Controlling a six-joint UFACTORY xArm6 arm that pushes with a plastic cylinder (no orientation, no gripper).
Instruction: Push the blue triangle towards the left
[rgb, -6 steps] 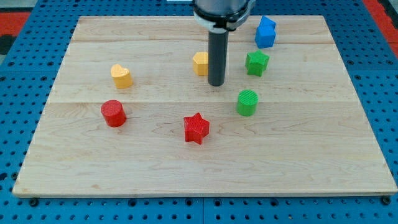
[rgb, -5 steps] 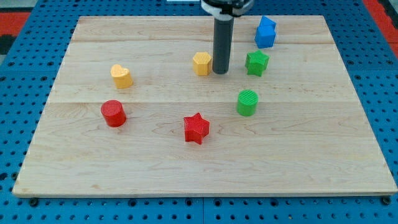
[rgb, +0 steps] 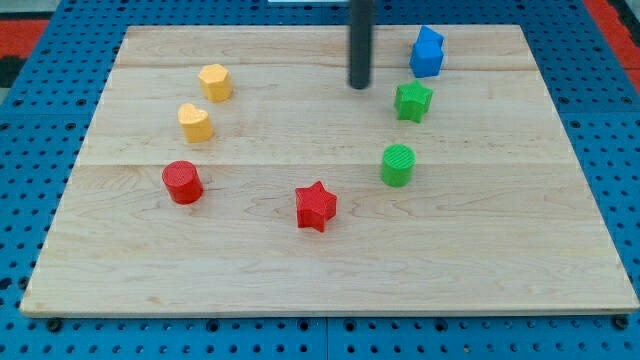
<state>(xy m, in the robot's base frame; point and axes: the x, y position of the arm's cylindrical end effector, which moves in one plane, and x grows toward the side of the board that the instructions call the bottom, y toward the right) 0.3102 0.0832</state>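
My tip (rgb: 359, 86) rests on the tabletop (rgb: 300, 270), left of the blue triangle (rgb: 427, 52), not touching. No hand on this rod, so no grip state to tell.

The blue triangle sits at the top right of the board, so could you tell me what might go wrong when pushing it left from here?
1. My tip stands to the view's left of the blue triangle, on the wrong side for a leftward push; it must circle round first.
2. The green star lies just below that path and could get clipped.
3. The triangle sits near the board's top edge; an off-centre push may slide it off.
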